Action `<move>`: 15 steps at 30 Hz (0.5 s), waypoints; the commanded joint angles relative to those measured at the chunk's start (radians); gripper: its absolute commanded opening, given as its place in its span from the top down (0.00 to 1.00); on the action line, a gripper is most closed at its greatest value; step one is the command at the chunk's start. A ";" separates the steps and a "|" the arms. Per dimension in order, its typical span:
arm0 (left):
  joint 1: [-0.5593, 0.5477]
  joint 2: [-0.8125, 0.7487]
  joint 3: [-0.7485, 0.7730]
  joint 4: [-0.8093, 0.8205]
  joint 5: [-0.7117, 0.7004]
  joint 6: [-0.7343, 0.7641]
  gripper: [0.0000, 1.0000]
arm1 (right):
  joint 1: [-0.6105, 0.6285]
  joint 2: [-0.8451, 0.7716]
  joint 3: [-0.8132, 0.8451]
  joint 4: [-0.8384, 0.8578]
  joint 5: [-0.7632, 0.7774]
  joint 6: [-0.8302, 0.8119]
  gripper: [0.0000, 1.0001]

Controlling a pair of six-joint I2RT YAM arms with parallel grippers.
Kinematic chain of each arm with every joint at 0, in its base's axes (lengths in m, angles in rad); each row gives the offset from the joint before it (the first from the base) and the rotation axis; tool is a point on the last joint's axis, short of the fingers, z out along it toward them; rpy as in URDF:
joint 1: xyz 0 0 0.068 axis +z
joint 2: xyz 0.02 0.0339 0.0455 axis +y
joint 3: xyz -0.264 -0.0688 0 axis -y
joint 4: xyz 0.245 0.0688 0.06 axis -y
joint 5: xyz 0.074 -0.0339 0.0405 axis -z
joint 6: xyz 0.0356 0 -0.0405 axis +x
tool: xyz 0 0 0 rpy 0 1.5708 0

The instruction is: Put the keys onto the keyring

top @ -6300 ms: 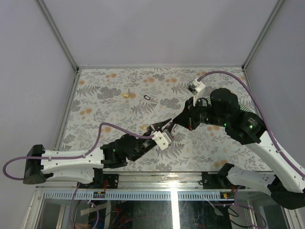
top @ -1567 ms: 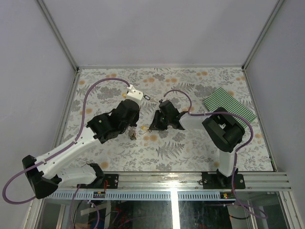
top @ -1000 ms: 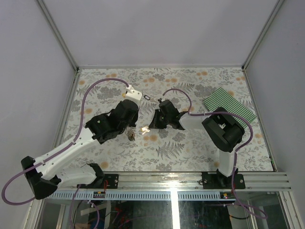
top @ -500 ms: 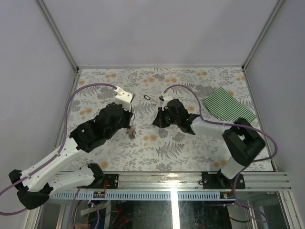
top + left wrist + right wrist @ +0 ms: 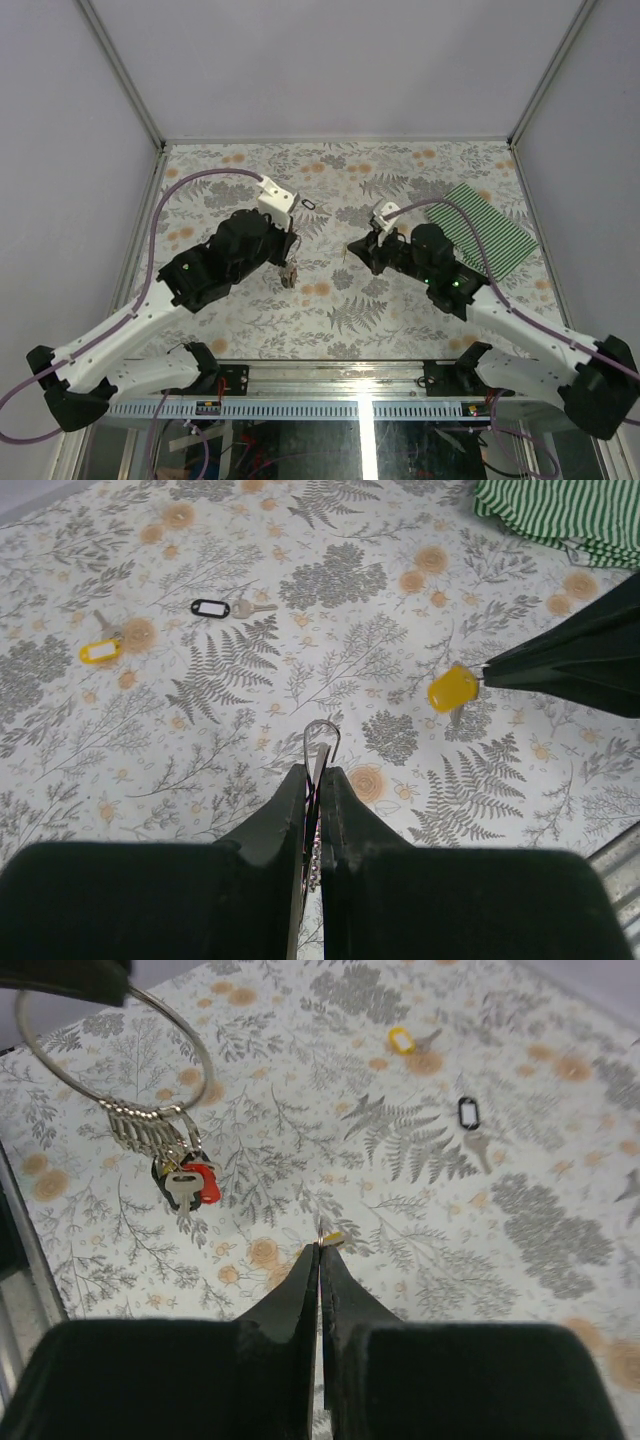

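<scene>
My left gripper is shut on the keyring, a thin silver wire ring seen edge-on between its fingers in the left wrist view. A red and a black key hang from the ring above the table. My right gripper is shut on a yellow-headed key, held in the air to the right of the ring, apart from it. A second yellow key lies on the table at the far left. In the top view the left gripper and right gripper face each other.
A small black oval loop with a silver key lies on the floral table beyond the grippers. A green striped cloth lies at the right rear. Walls enclose the table on three sides.
My right gripper has drawn back to the right with the yellow key, widening the gap to the ring. My left gripper has shifted slightly right with the keyring.
</scene>
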 commanded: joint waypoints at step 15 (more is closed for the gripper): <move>-0.277 0.129 0.110 0.208 -0.129 0.074 1.00 | 0.009 -0.425 0.051 -0.221 -0.123 -0.536 1.00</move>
